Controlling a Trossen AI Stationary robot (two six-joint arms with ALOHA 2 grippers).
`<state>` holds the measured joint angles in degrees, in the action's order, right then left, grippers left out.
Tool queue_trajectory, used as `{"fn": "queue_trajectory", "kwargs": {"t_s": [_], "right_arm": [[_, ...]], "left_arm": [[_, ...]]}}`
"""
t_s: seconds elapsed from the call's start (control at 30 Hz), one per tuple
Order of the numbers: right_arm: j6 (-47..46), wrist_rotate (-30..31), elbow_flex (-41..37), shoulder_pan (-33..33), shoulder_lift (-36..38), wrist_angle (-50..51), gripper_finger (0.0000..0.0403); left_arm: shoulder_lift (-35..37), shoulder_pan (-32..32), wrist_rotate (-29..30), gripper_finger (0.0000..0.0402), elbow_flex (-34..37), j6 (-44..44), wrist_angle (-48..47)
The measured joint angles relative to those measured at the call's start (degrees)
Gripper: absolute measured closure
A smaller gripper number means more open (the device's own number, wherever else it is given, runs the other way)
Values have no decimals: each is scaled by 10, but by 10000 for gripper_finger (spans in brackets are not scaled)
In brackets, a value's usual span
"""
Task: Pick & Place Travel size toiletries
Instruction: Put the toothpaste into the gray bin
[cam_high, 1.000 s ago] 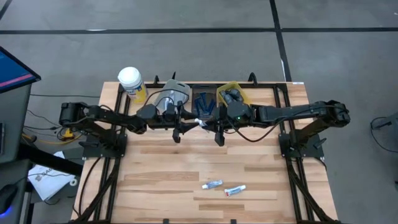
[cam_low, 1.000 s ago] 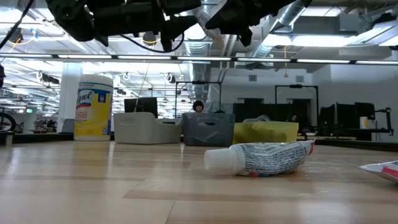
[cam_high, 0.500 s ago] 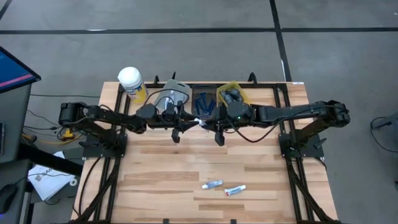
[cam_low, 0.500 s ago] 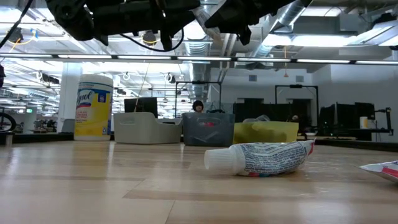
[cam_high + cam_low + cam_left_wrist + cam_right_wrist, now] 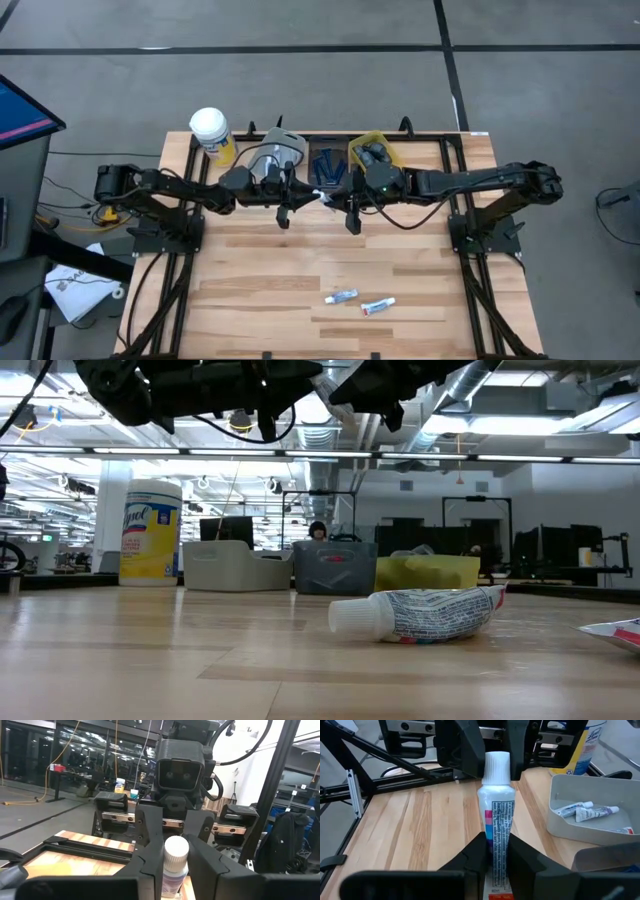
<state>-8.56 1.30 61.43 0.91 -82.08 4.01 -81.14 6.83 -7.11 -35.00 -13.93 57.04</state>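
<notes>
A small white tube (image 5: 325, 197) with blue and red marks hangs in the air between my two grippers, just in front of the bins. My right gripper (image 5: 496, 842) is shut on its tail half. My left gripper (image 5: 174, 845) faces it from the other side and is shut around the white cap end (image 5: 497, 765). Two more tubes (image 5: 341, 296) (image 5: 378, 306) lie flat on the wood near the table's near edge. In the low view, one of these tubes (image 5: 420, 615) shows in the middle and the other tube (image 5: 612, 632) at the right edge. My left gripper has the tube's cap end (image 5: 176, 851) pinched between its two fingers. It comes in level from the table's left, in line with the tube. My right gripper pinches the tube's lower body (image 5: 495, 832) near the crimped tail. It comes from the table's right, slanting slightly down, in line with the tube. The tube spans both grippers, clear of the table.
A grey bin (image 5: 277, 152) holding tubes, a dark bin (image 5: 326, 165) and a yellow bin (image 5: 372, 152) stand in a row at the far edge. A yellow jar with a white lid (image 5: 211, 133) is at the far left. Bare wood lies between the bins and the loose tubes.
My left gripper's fingers have closed in on the tube's cap end. Both arms and the tube have stayed where they were.
</notes>
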Motion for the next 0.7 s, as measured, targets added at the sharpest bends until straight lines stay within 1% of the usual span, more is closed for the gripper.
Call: {"fn": "queue_trajectory", "kwargs": {"t_s": [0.4,0.47,0.57,0.7], "right_arm": [[2,0,0,0,0,0,348],[8,0,0,0,0,0,342],[11,0,0,0,0,-5,318],[11,0,7,0,1,4,264]], "left_arm": [[0,0,-1,349,0,0,-3],[0,0,0,349,0,0,-3],[0,0,-2,349,0,-1,-8],[0,4,-2,349,1,0,-8]]}}
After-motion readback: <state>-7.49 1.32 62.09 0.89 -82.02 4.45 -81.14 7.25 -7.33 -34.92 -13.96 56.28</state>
